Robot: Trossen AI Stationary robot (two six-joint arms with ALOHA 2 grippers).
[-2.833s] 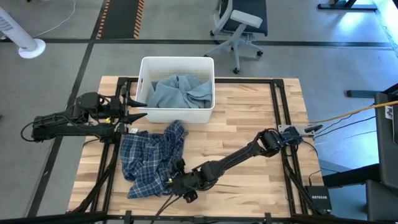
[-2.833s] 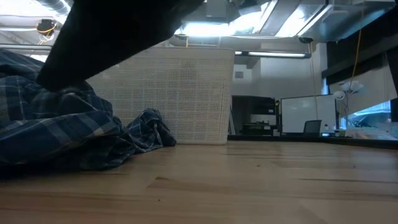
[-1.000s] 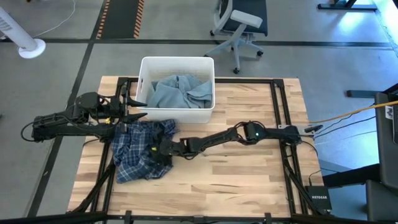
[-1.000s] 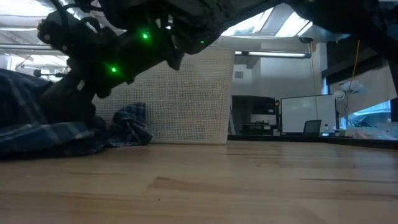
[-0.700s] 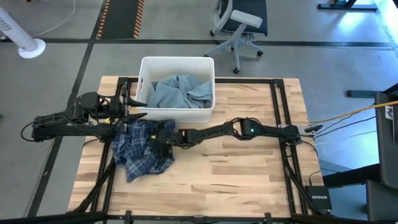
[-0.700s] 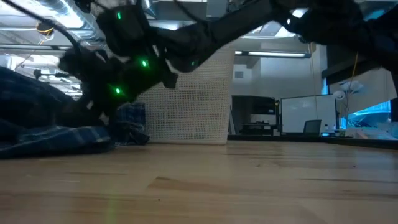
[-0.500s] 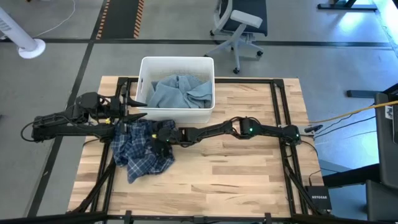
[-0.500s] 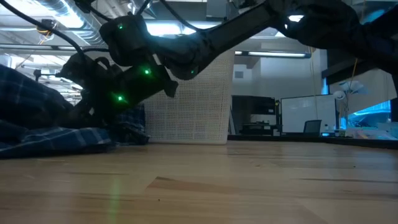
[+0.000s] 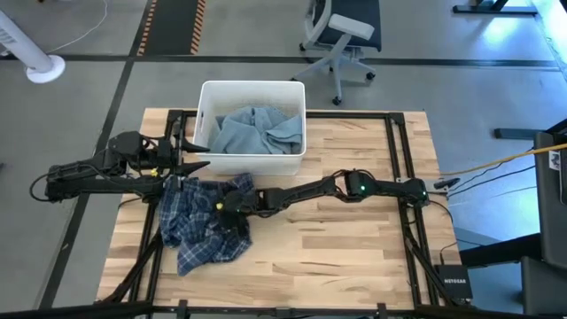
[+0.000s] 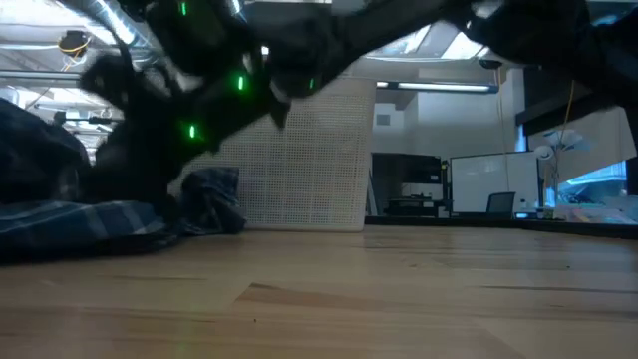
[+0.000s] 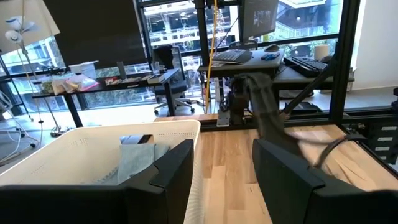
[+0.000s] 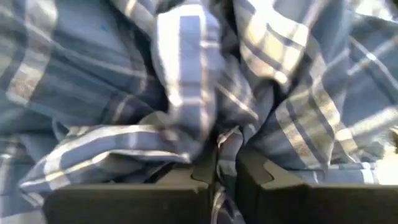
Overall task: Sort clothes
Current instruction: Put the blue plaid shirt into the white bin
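Observation:
The blue-white plaid shirt (image 9: 197, 230) lies crumpled on the wooden table, left of centre and just in front of the bin. My right gripper (image 9: 227, 209) reaches across from the table's right and is shut on the shirt's right part (image 12: 186, 93). In the low view the shirt (image 10: 80, 219) is a low heap under the dark arm. A grey-blue piece (image 9: 257, 128) lies inside the white bin (image 9: 252, 86). My left gripper (image 9: 198, 155) waits open beside the bin's left near corner, holding nothing (image 11: 224, 180). My right gripper pinches a raised fold of the plaid shirt (image 12: 225, 144) between its two fingers (image 12: 202, 169). It comes from the table's right, slanting down. How many layers it holds cannot be told. The rest of the shirt lies slack on the table.
The white bin's perforated wall (image 10: 299, 150) stands just beyond the shirt. A black frame (image 9: 394, 177) runs round the tabletop. Bare wood (image 9: 337, 257) stretches to the right and near side. An office chair (image 9: 341, 35) stands on the floor beyond the table.
My right gripper has swung toward the far edge and left over the shirt, and dipped down into its folds. The shirt's near part has drawn back slightly from the near edge.

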